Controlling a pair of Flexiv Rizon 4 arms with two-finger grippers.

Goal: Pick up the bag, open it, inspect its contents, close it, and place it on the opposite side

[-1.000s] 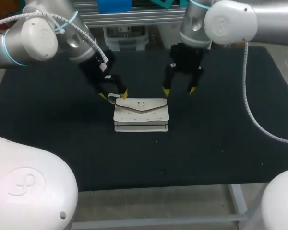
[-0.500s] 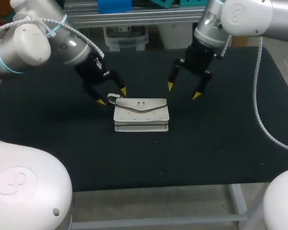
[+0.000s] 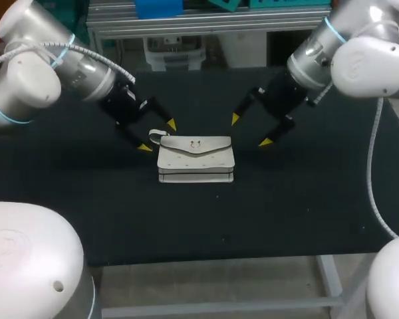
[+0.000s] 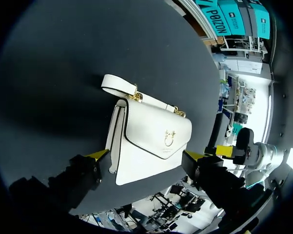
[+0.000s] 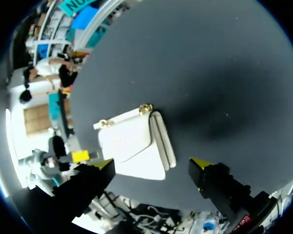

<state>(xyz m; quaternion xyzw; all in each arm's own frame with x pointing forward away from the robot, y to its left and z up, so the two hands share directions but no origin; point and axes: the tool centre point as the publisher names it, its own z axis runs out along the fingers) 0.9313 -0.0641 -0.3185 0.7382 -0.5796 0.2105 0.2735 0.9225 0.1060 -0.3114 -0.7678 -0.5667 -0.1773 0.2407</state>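
Observation:
A small white bag [image 3: 195, 159] with a closed flap, gold clasp and short handle lies flat on the black table [image 3: 306, 199]. My left gripper [image 3: 157, 136] hangs open just left of the bag, its yellow tips either side of the handle end without touching. In the left wrist view the bag [image 4: 149, 141] lies ahead of the open left gripper [image 4: 149, 157], between the lines of its fingers. My right gripper [image 3: 250, 130] is open above the table, right of the bag and apart from it. The right wrist view shows the bag [image 5: 134, 144] ahead of the open right gripper [image 5: 154, 165].
The black mat covers the whole table, with the bag near its middle. The table's front edge [image 3: 219, 260] runs across the lower part of the head view. Nothing else lies on the mat.
My right gripper has turned to angle its fingers toward the bag, staying right of it. My left gripper has shifted slightly left and turned, staying by the handle. The bag has not moved.

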